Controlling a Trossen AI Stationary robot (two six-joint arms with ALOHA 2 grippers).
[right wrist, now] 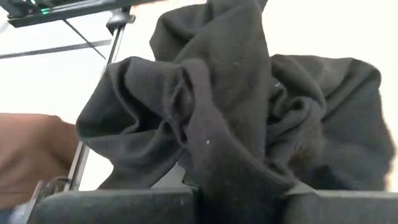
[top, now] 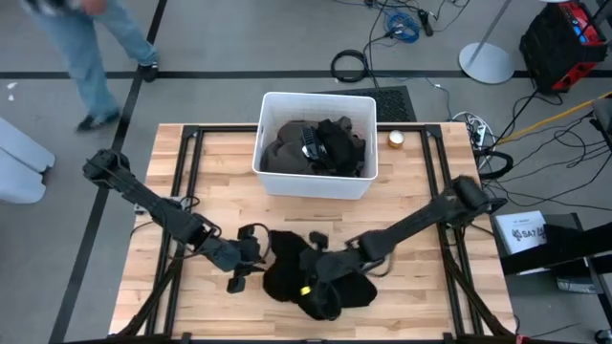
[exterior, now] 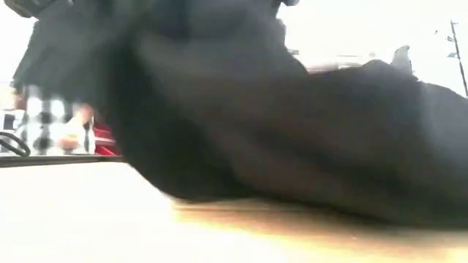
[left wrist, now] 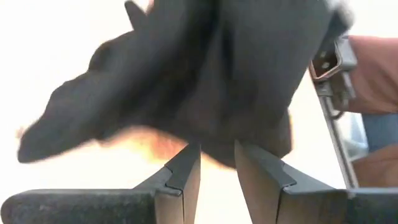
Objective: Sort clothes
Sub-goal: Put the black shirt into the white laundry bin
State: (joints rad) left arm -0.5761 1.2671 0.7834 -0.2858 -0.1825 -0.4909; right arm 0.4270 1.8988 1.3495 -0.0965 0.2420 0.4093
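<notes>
A black garment point(top: 308, 275) hangs bunched near the table's front edge, between my two grippers; in the low view the black garment point(exterior: 307, 131) fills most of the picture, with its underside off the wood. My left gripper point(top: 254, 251) is at its left edge, and my right gripper point(top: 327, 265) is on its middle. Only the right is shut on the cloth. More dark clothes point(top: 316, 145) lie heaped in the white bin point(top: 273, 182) at the far centre. My left gripper has nothing between its fingertips point(left wrist: 189, 158), coming slanting down from the table's left. The cloth rises bunched beyond the fingers, and its layers cannot be counted. My right gripper pinches a thick fold point(right wrist: 227, 168) of the garment's middle, several layers gathered, slanting down from the right. The cloth bulges over both fingers point(right wrist: 177, 179) and hides the pads.
A small round tan object point(top: 395, 139) sits on the table to the right of the bin. A black frame rail point(top: 191, 172) runs along each side of the tabletop. A person's legs point(top: 96, 57) stand on the floor beyond the far left corner. Bare wood lies at the front left.
</notes>
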